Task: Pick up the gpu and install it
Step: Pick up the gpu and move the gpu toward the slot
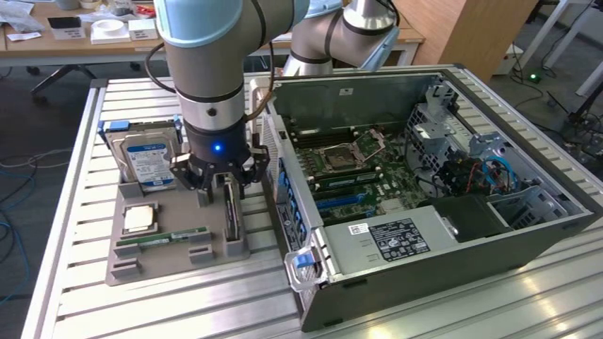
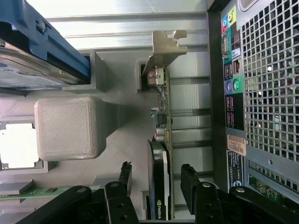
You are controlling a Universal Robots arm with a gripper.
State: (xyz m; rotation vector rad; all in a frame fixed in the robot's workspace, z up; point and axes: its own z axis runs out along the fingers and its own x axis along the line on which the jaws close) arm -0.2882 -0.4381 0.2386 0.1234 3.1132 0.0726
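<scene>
Slatted aluminium table [image 1: 471,304] carries an open desktop computer case [image 1: 443,275] lying on its side, motherboard [image 1: 349,169] exposed; its rear port panel [image 2: 271,93] runs alongside the work area. The Universal Robots arm [image 1: 212,70] reaches down over a grey printed fixture tray [image 1: 165,258], which sits just beside the case on the exterior view's left. Hard drive [image 1: 149,159] with a blue-white label stands upright in a blue bracket at the tray's far end. The gpu [image 1: 231,219] stands on edge in the tray's slot nearest the case, silver end bracket [image 2: 163,51] seated in a tray post, dark face [image 2: 159,177] turned away from the case. Gripper [image 1: 226,185] is low over the card, jaws spread wide, one finger [image 2: 125,173] on each side; small gaps show on both sides, no contact. The card is not lifted. CPU [image 1: 140,217] lies flat and narrow green RAM stick [image 1: 162,239] stands on edge in tray pockets away from the case.
</scene>
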